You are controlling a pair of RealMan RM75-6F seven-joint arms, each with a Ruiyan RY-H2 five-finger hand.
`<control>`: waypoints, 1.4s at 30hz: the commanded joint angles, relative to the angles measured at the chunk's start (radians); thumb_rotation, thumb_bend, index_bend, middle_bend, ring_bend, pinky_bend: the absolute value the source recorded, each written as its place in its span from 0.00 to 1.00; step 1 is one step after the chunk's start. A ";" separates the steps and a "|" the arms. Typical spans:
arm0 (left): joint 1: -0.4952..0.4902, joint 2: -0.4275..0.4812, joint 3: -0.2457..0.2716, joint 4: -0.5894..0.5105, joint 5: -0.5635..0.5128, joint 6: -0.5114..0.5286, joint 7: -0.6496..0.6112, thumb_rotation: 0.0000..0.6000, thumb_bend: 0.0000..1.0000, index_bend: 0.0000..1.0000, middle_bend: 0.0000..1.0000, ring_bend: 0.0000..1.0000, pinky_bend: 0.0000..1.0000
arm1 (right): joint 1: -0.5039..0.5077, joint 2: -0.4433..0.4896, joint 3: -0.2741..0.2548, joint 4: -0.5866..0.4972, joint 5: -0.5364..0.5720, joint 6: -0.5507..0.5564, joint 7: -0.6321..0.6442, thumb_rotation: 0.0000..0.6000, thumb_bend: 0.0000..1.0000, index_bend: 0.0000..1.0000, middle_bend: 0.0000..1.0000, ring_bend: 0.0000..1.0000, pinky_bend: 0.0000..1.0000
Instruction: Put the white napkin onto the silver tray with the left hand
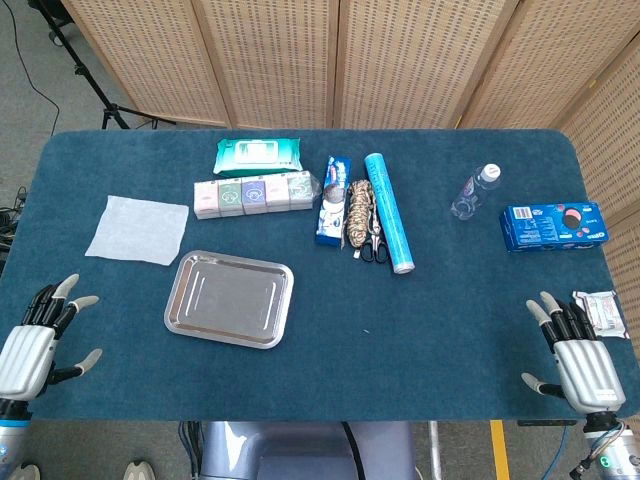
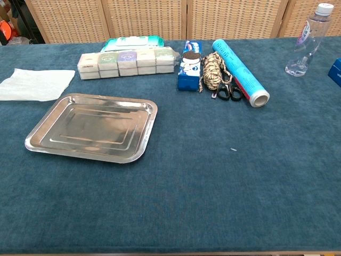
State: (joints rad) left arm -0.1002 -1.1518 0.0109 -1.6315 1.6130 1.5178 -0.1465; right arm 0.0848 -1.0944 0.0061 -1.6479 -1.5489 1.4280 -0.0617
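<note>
The white napkin (image 1: 137, 230) (image 2: 34, 84) lies flat on the blue cloth at the left, just beyond the far left corner of the silver tray (image 1: 230, 298) (image 2: 94, 127). The tray holds nothing. My left hand (image 1: 40, 335) hovers at the table's near left edge, fingers spread and empty, well short of the napkin. At the near right edge my right hand (image 1: 572, 352) is likewise spread and empty. Neither hand shows in the chest view.
Behind the tray lie a row of tissue packs (image 1: 255, 194), a green wipes pack (image 1: 258, 153), a cookie pack (image 1: 333, 199), a coiled rope with scissors (image 1: 362, 218) and a blue roll (image 1: 388, 211). A bottle (image 1: 474, 191), blue box (image 1: 553, 225) and small packet (image 1: 600, 312) sit right.
</note>
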 commanded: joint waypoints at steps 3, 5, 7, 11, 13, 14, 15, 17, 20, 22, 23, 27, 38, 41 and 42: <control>0.000 0.001 -0.001 0.001 -0.002 0.000 -0.001 1.00 0.21 0.23 0.00 0.00 0.00 | 0.000 -0.001 -0.001 -0.001 0.000 -0.001 -0.003 1.00 0.00 0.04 0.00 0.00 0.00; 0.000 0.001 -0.001 0.001 -0.003 0.000 -0.002 1.00 0.21 0.23 0.00 0.00 0.00 | 0.000 0.000 -0.002 -0.002 -0.004 0.001 -0.002 1.00 0.00 0.04 0.00 0.00 0.00; -0.001 0.000 -0.001 0.003 -0.002 -0.003 -0.002 1.00 0.21 0.23 0.00 0.00 0.00 | -0.001 0.000 0.000 -0.002 -0.002 0.003 0.000 1.00 0.00 0.04 0.00 0.00 0.00; -0.005 -0.002 -0.002 0.008 -0.008 -0.014 -0.004 1.00 0.21 0.23 0.00 0.00 0.00 | 0.003 -0.001 0.004 -0.002 0.008 -0.005 -0.002 1.00 0.00 0.04 0.00 0.00 0.00; -0.007 -0.003 -0.002 0.010 -0.011 -0.018 -0.005 1.00 0.21 0.23 0.00 0.00 0.00 | 0.004 -0.002 0.004 -0.003 0.009 -0.007 -0.005 1.00 0.00 0.04 0.00 0.00 0.00; -0.007 -0.003 -0.002 0.010 -0.011 -0.018 -0.005 1.00 0.21 0.23 0.00 0.00 0.00 | 0.003 -0.002 0.004 -0.003 0.008 -0.006 -0.007 1.00 0.00 0.04 0.00 0.00 0.00; -0.006 -0.003 -0.001 0.010 -0.010 -0.018 -0.004 1.00 0.21 0.23 0.00 0.00 0.00 | 0.003 -0.002 0.003 -0.004 0.007 -0.005 -0.007 1.00 0.00 0.04 0.00 0.00 0.00; -0.006 -0.003 -0.001 0.009 -0.009 -0.017 -0.004 1.00 0.21 0.23 0.00 0.00 0.00 | 0.002 -0.001 0.003 -0.004 0.006 -0.003 -0.007 1.00 0.00 0.04 0.00 0.00 0.00; -0.005 -0.002 0.000 0.007 -0.008 -0.016 0.000 1.00 0.21 0.23 0.00 0.00 0.00 | 0.000 0.000 0.003 -0.004 0.007 0.001 -0.005 1.00 0.00 0.04 0.00 0.00 0.00; -0.005 -0.002 0.000 0.004 -0.008 -0.015 0.003 1.00 0.21 0.23 0.00 0.00 0.00 | -0.001 0.001 0.003 -0.004 0.006 0.002 -0.003 1.00 0.00 0.04 0.00 0.00 0.00; -0.005 -0.001 0.000 0.003 -0.008 -0.015 0.005 1.00 0.21 0.23 0.00 0.00 0.00 | -0.001 0.001 0.002 -0.004 0.005 0.003 -0.002 1.00 0.00 0.04 0.00 0.00 0.00; -0.006 -0.001 0.000 0.001 -0.010 -0.019 0.009 1.00 0.21 0.23 0.00 0.00 0.00 | -0.004 0.003 0.002 -0.003 0.003 0.007 0.003 1.00 0.00 0.04 0.00 0.00 0.00; -0.078 0.005 -0.042 0.065 -0.089 -0.148 0.005 1.00 0.21 0.23 0.00 0.00 0.00 | -0.007 0.004 0.002 -0.004 0.001 0.013 0.005 1.00 0.00 0.04 0.00 0.00 0.00; -0.105 -0.005 -0.061 0.113 -0.127 -0.195 0.010 1.00 0.21 0.23 0.00 0.00 0.00 | -0.007 0.003 0.002 -0.005 0.000 0.014 0.003 1.00 0.00 0.04 0.00 0.00 0.00; -0.113 -0.011 -0.067 0.132 -0.139 -0.209 0.011 1.00 0.21 0.23 0.00 0.00 0.00 | -0.008 0.003 0.002 -0.005 0.000 0.014 0.003 1.00 0.00 0.04 0.00 0.00 0.00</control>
State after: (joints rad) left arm -0.1952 -1.1542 -0.0418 -1.5279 1.4969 1.3342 -0.1390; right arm 0.0772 -1.0912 0.0079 -1.6528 -1.5486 1.4420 -0.0584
